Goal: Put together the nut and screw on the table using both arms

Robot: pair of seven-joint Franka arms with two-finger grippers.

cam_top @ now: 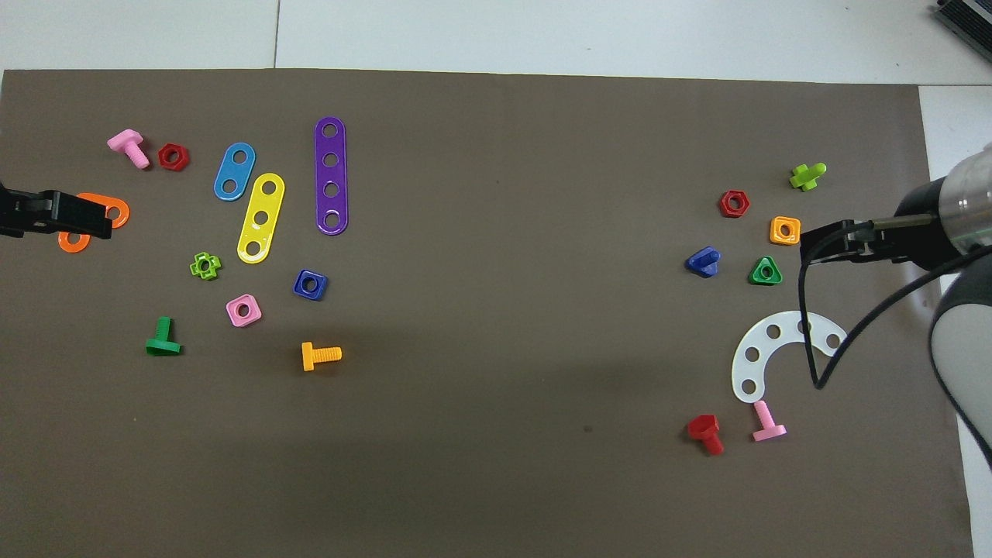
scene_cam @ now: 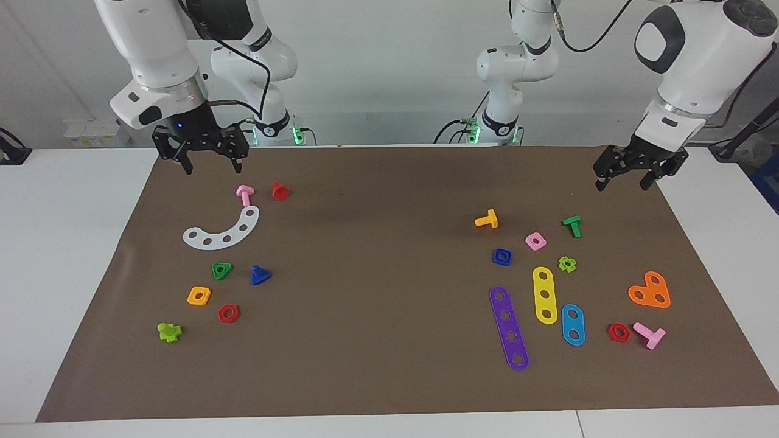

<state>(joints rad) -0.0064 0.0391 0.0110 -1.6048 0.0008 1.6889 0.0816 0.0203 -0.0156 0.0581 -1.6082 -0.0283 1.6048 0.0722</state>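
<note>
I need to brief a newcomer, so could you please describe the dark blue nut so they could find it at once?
On the brown mat, look toward the left arm's end, to the purple four-hole plastic strip. Just nearer the robots lies the small dark blue square plastic nut. Its pink square neighbour differs only in colour.

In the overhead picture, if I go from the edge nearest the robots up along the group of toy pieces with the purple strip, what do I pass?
Orange-yellow bolt → dark green bolt → pink square nut → dark blue square nut → light green cross nut → red hex nut → pink bolt.
</note>
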